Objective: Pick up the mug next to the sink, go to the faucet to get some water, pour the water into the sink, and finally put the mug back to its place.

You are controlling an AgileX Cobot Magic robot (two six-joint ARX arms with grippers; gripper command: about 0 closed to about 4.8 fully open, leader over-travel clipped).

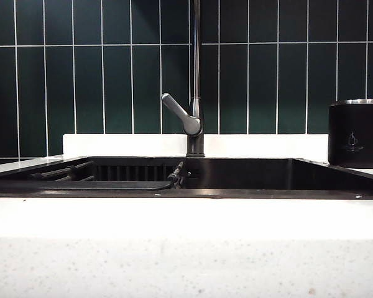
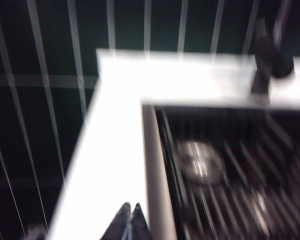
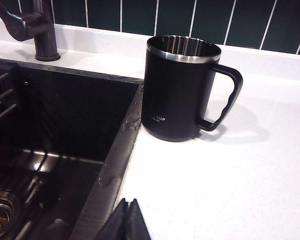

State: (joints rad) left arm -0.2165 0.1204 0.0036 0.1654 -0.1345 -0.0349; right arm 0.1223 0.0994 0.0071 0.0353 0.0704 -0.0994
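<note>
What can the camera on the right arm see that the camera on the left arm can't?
Only the right wrist view shows the mug, standing upright on the white counter beside the sink, with its handle pointing away from the basin, and the shut right gripper low in front of it. Only the left wrist view, which is blurry, shows the shut left gripper over the counter's other end. Both show the sink, the faucet and the dark tiled wall.

- Showing matte black on the mug (image 3: 177,95), with a shiny steel rim.
- Gleaming dark and wet along the sink (image 3: 112,165) edge.
- Looking speckled white stone across the countertop (image 1: 186,261).
- Shining glossy on the green tiles (image 1: 118,87).
</note>
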